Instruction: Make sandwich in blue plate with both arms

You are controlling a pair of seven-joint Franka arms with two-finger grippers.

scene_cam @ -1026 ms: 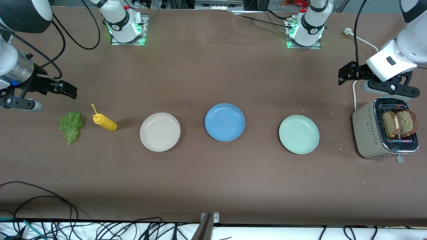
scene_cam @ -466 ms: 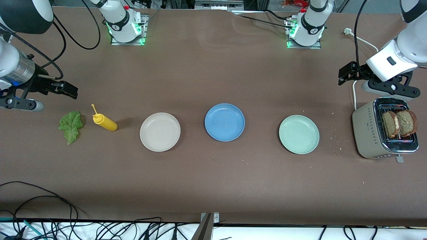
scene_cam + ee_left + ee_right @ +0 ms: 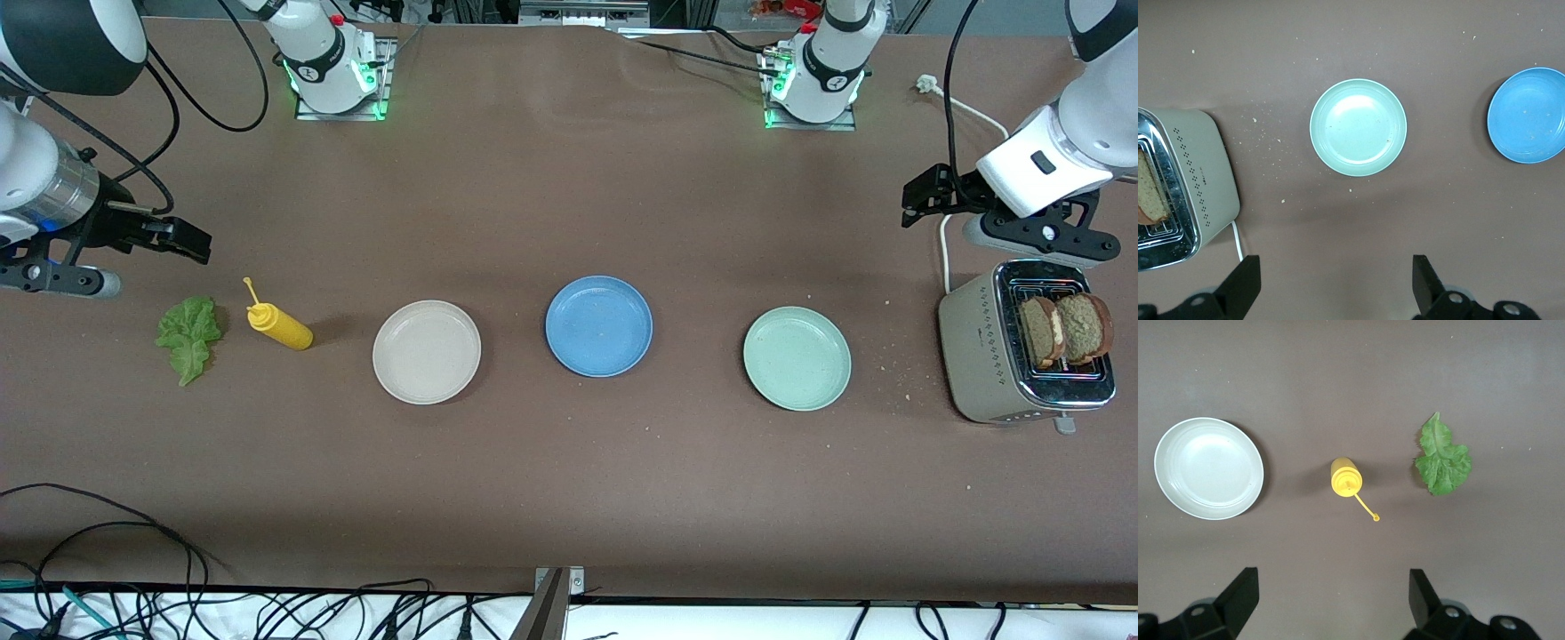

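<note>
Mid-blue and round, the shallow plastic blue plate (image 3: 598,325) sits bare at the middle of the brown table (image 3: 569,480), between a cream-white plate (image 3: 427,351) toward the right arm's end and a pale mint-green plate (image 3: 797,357) toward the left arm's end. No sandwich is made yet: two brown-crusted toasted bread slices (image 3: 1065,330) stand upright in the slots of a beige and chrome toaster (image 3: 987,356) at the left arm's end of the table, and a ruffled green lettuce leaf (image 3: 188,335) lies flat at the right arm's end, just beside a yellow squeeze bottle (image 3: 278,325) standing upright with its thin nozzle pointing away from the front camera. The left gripper (image 3: 1336,283) hangs in the air over the table next to the toaster, fingers spread wide and holding nothing. The right gripper (image 3: 1331,600) hangs over the table near the lettuce and bottle, its fingers likewise spread apart and empty
</note>
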